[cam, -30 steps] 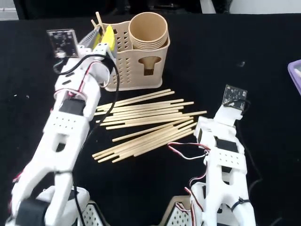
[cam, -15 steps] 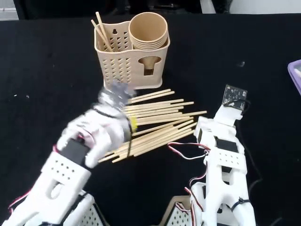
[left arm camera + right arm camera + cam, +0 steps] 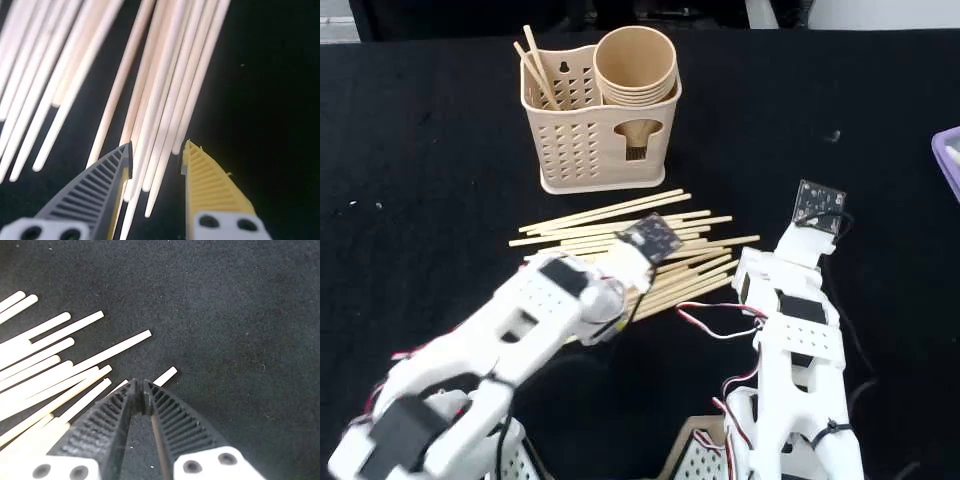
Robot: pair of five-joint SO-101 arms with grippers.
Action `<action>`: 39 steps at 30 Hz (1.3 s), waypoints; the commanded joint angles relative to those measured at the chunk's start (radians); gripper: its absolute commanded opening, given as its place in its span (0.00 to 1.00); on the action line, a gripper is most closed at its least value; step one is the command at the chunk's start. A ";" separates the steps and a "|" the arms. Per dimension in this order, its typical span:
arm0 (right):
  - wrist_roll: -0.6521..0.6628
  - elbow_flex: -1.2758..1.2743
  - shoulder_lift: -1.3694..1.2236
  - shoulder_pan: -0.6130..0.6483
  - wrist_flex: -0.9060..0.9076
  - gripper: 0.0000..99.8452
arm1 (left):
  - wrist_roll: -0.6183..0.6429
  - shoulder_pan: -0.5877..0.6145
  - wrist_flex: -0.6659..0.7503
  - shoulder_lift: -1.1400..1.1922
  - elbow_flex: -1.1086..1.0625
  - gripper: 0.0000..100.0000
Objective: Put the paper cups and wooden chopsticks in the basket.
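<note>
- Black cloth (image 3: 420, 200) covers the whole table, seen from above, with two white robot arms reaching in from the near edge.
- One beige plastic basket (image 3: 582, 150) with perforated walls stands upright at the far side of the cloth. It has two compartments side by side.
- One nested stack of paper cups (image 3: 636, 62) sits upright in the basket's right compartment. About five rims show, but the exact number is hard to tell.
- Two standing chopsticks (image 3: 533, 62) lean in the left compartment, poking up above the rim.
- More than a dozen loose chopsticks (image 3: 600, 213) lie flat on the cloth just in front of the basket, roughly parallel. They overlap, and one arm covers part of the pile, so an exact count is not possible.
- The left arm (image 3: 530, 310) stretches over the near side of that pile. Its left pincer (image 3: 155, 157) is partly open, with one grey finger (image 3: 100, 185) and one yellow finger (image 3: 210, 185) on either side of the thin tips of about four sticks. It grips none of them.
- The right arm (image 3: 798, 320) sits just right of the pile. Its right pincer (image 3: 140, 389) is closed tip to tip with nothing between, over the blunt ends of the sticks.
- One purple object (image 3: 948, 150) is cut off by the right edge of the high view; what it is cannot be told.
</note>
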State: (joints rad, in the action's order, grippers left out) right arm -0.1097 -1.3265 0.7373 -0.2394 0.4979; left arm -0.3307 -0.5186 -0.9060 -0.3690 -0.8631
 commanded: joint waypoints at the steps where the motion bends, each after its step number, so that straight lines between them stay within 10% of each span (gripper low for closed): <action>1: 0.009 0.021 0.035 -0.009 -0.015 0.01 | 0.025 -0.053 0.002 0.110 0.130 0.18; 21: 0.002 0.030 0.030 -0.094 -0.014 0.01 | 0.051 -0.082 0.110 0.273 0.147 0.11; 33: 0.005 0.030 0.030 -0.094 -0.014 0.01 | 0.040 -0.079 -0.086 0.066 0.156 0.03; 39: 0.005 0.030 0.028 -0.094 -0.014 0.01 | -0.178 -0.062 -0.190 0.018 0.116 0.03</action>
State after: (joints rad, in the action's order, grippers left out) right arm -0.1097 -1.3265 0.7373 -0.3483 0.4979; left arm -0.3705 -0.5969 -1.0487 -0.3076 -0.7388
